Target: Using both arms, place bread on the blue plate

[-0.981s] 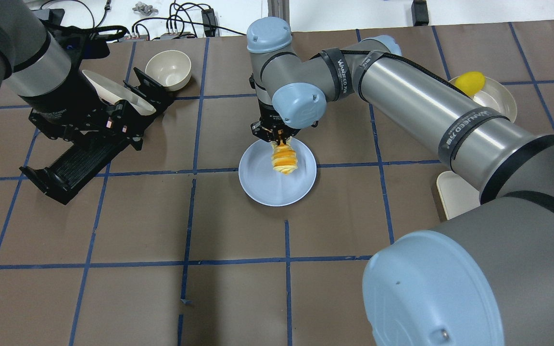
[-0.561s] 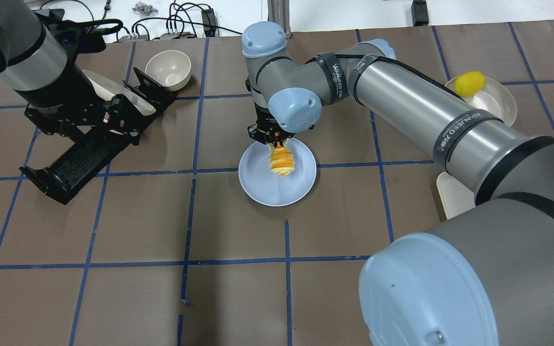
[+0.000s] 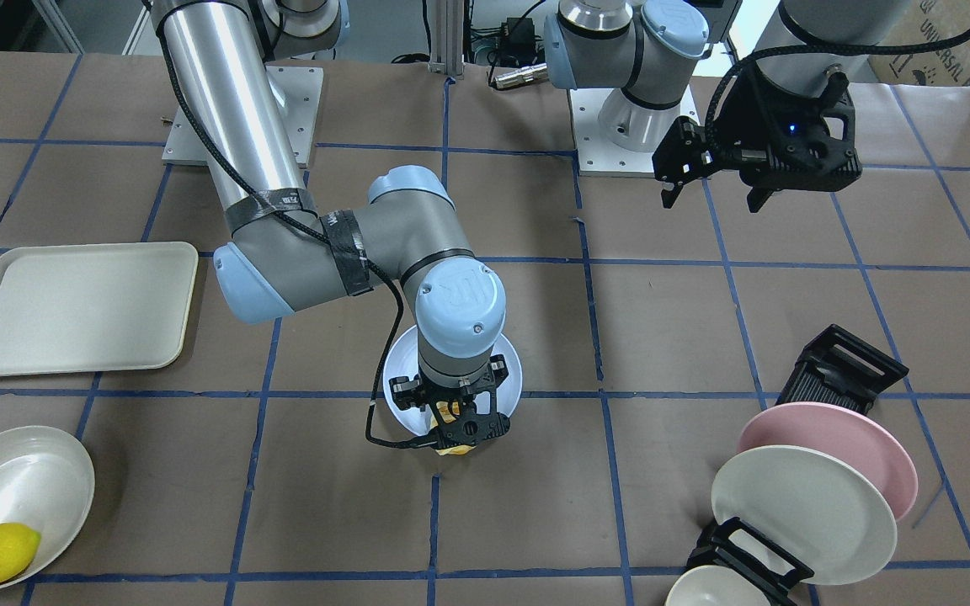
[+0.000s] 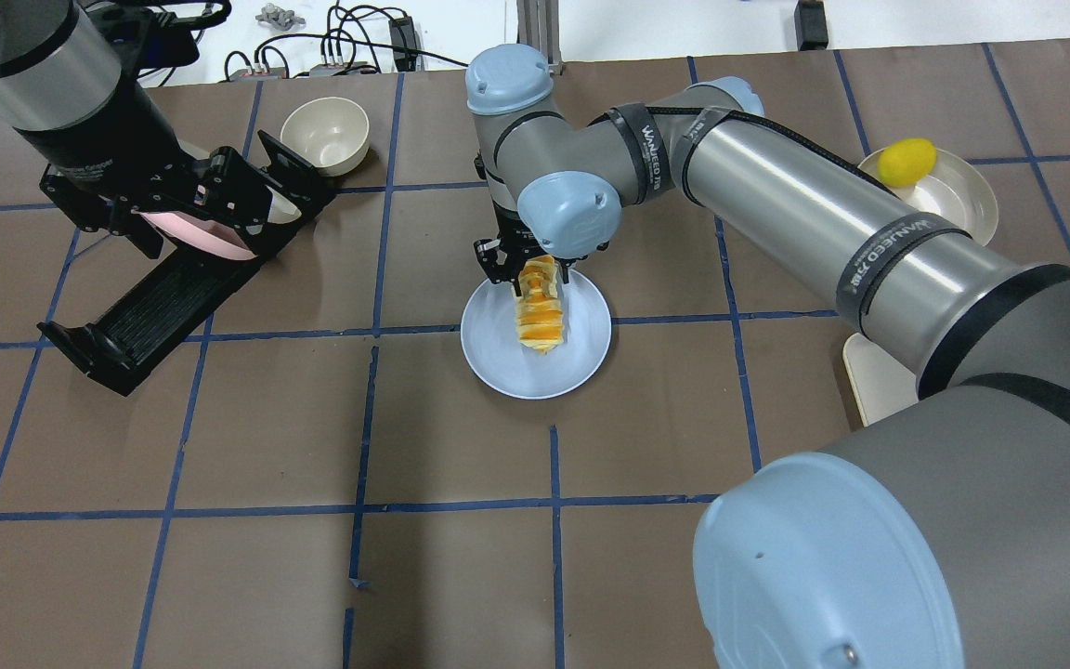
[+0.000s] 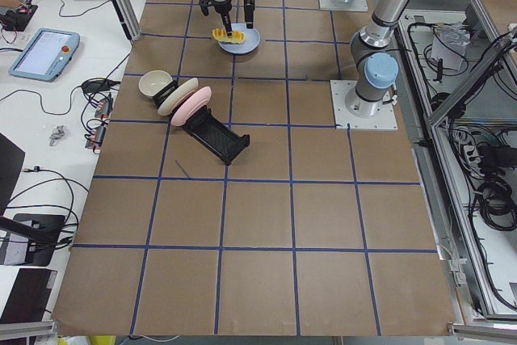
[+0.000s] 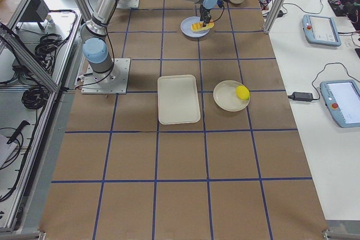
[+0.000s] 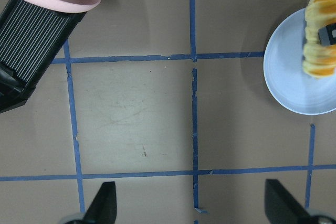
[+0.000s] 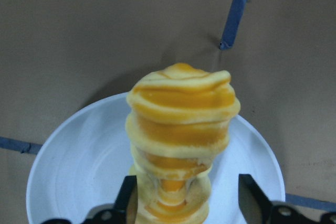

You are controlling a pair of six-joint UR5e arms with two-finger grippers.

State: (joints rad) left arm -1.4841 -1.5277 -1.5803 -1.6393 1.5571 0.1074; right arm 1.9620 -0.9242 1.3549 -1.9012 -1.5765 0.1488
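The bread (image 4: 540, 307), a ridged golden loaf with cream stripes, lies on the blue plate (image 4: 507, 358) near the table's middle. My right gripper (image 4: 532, 265) hangs over the bread's far end. It is open, with one finger on each side of the loaf. In the right wrist view the bread (image 8: 181, 129) sits between the fingers (image 8: 249, 198), and there is a gap on the right side. My left gripper (image 4: 205, 209) is open and empty, raised over bare table, clear of the dish rack at the left. Its fingers (image 7: 102, 205) are spread wide.
A black dish rack (image 4: 154, 297) holds a pink plate (image 3: 839, 438) and a cream plate (image 3: 801, 513). A cream bowl (image 4: 324, 135) stands behind the rack. A yellow lemon (image 4: 906, 160) sits in a white bowl (image 4: 962, 200) at the far right. A cream tray (image 3: 72, 307) lies at the right.
My right gripper has opened and let go of the bread, which has settled lower and longer on the blue plate. My left arm has pulled back and up from the rack.
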